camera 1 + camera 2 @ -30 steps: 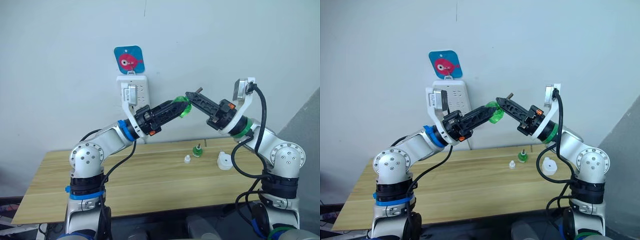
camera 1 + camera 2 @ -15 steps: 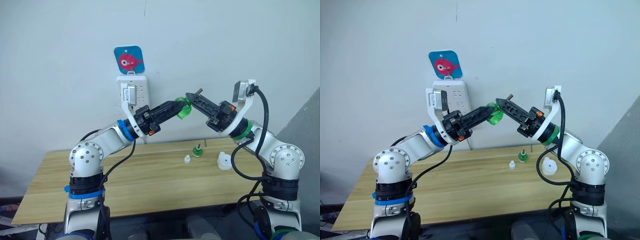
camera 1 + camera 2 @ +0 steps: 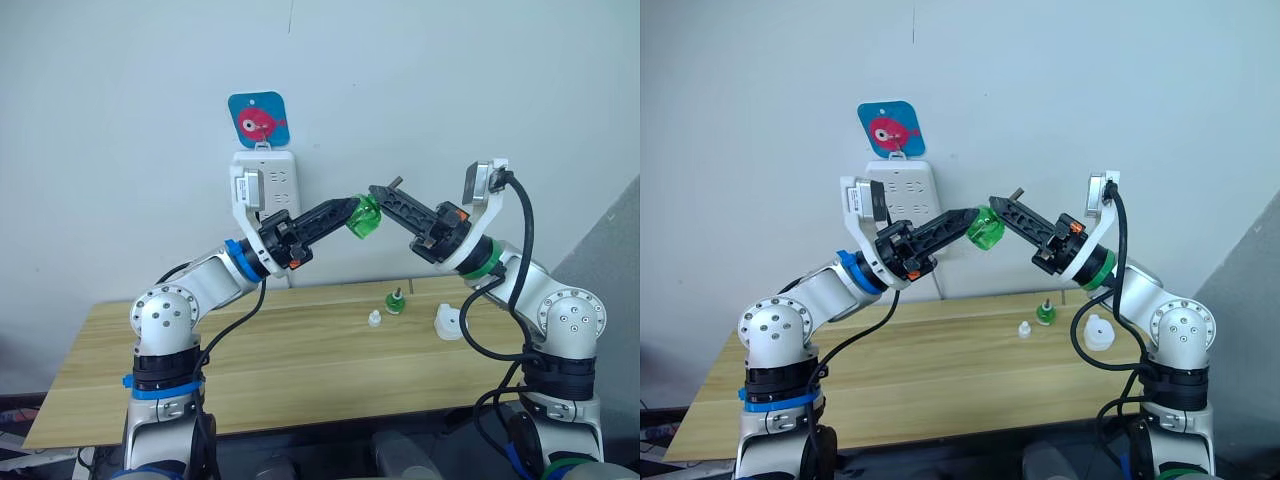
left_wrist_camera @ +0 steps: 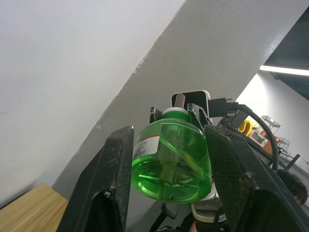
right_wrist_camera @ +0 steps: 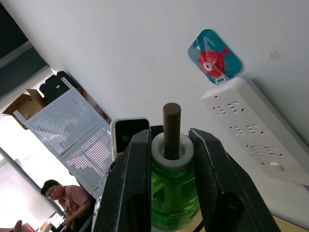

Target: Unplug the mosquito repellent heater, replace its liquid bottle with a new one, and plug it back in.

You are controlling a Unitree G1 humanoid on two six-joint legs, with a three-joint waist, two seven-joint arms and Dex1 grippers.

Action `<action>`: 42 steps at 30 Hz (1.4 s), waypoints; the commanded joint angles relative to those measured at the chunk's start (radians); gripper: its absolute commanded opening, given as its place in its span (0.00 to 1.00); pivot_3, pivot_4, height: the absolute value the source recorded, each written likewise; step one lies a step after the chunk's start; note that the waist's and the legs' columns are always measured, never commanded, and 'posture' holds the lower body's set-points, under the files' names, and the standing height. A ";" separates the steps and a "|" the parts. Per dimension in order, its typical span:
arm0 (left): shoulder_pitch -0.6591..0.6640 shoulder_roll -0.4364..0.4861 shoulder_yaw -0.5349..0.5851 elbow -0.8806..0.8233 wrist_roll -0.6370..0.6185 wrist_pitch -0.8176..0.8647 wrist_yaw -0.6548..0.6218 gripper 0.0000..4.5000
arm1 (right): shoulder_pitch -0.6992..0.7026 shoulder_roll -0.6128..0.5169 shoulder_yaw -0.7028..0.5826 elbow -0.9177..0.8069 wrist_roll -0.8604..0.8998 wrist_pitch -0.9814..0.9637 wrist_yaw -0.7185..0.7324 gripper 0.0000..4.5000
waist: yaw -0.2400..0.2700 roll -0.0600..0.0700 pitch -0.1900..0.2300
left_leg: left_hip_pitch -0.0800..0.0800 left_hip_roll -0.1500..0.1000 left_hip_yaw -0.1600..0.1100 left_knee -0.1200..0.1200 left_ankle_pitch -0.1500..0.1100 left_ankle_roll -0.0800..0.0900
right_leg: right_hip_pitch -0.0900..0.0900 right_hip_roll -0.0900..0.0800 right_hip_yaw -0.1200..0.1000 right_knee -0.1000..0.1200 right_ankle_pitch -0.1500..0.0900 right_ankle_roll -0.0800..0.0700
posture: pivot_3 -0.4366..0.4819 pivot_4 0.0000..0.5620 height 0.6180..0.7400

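Handover in mid-air, by the look of it: left hand point(image 3: 348, 208) drawn back a little toward the white multi-socket power strip on the wall point(image 3: 912, 190) compared with a second ago, elbow swung outward, while the translucent green liquid bottle with white collar and dark wick point(image 3: 366, 220) sits at almost the same spot, high above the wooden counter point(image 3: 250, 360). Right hand point(image 3: 380, 195) unmoved, pinching that bottle at the collar. Probably the bottle's passing to the left side, ahead of fitting into the small white rounded plastic heater point(image 3: 449, 322), lying unplugged on the counter's right end beside a second small green bottle point(image 3: 395, 301) and a tiny white cap point(image 3: 374, 319).

Right wrist view: collar squeezed on both sides, wick upright between. Left wrist view: bottle's base at the very tip of the left hand; clamped or not yet, cannot tell. Head views: none of that contact, only the meeting of both hands at the bottle.
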State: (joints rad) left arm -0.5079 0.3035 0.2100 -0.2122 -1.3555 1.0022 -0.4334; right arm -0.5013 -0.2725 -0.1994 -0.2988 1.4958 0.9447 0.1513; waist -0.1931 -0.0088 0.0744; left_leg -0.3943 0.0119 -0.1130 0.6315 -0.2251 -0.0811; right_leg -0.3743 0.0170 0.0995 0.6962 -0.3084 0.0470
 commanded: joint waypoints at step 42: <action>-0.009 -0.031 -0.016 -0.014 -0.113 -0.048 0.062 0.69 | -0.057 -0.012 0.039 -0.033 0.052 -0.053 -0.047 0.18 | 0.000 0.000 0.000 | 0.000 0.000 0.000 -0.001 0.000 0.000 | 0.000 0.000 0.000 -0.001 0.000 0.000 | 0.31 0.00 1.00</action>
State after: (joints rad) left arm -0.4880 0.2797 0.1856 -0.2132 -1.4483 0.9729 -0.3706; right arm -0.5321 -0.2770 -0.1567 -0.3061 1.5229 0.9050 0.1069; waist -0.1927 -0.0087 0.0744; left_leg -0.3943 0.0119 -0.1129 0.6310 -0.2251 -0.0811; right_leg -0.3744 0.0170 0.0998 0.6956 -0.3087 0.0474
